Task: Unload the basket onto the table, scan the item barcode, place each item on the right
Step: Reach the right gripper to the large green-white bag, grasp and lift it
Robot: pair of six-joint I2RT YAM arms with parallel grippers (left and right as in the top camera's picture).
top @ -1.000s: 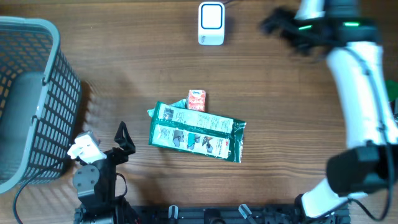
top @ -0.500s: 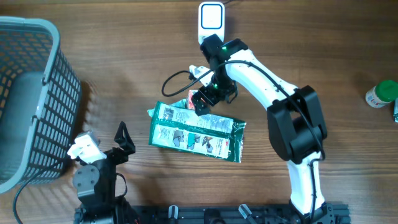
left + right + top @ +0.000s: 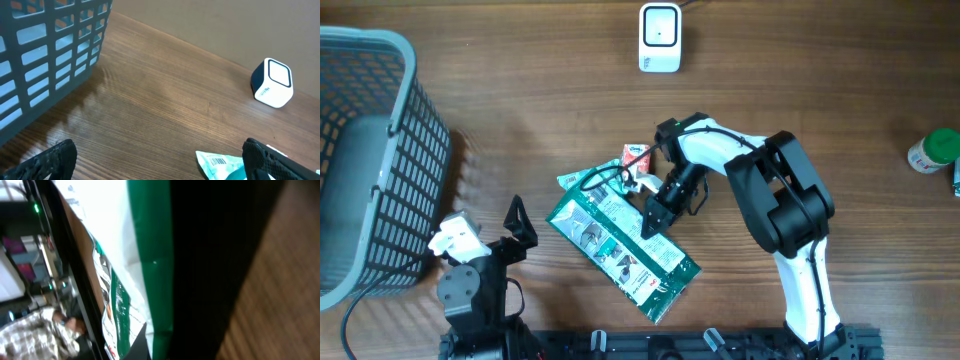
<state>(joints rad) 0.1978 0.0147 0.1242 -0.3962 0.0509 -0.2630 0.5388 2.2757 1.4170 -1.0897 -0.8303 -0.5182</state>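
A green and white packet [image 3: 620, 245] lies tilted on the wood table, its long side running toward the lower right. My right gripper [image 3: 656, 214] is shut on the packet's upper right edge. In the right wrist view the packet [image 3: 142, 255] fills the space beside a dark finger [image 3: 215, 255]. A corner of another packet with a barcode [image 3: 219, 162] shows in the left wrist view. The white scanner [image 3: 660, 38] stands at the far edge, also in the left wrist view [image 3: 272, 82]. My left gripper [image 3: 488, 235] stands open at the lower left, its jaws wide with nothing between them [image 3: 160, 167].
A grey mesh basket [image 3: 370, 160] fills the left side and looms in the left wrist view [image 3: 45, 60]. A small red and white box [image 3: 636, 157] sits just behind the packet. A green-capped bottle [image 3: 932, 150] stands at the right edge.
My right arm swung in from the far right, came down on the packet and shut on it. The packet has turned and slid toward the near edge. My left arm is still.
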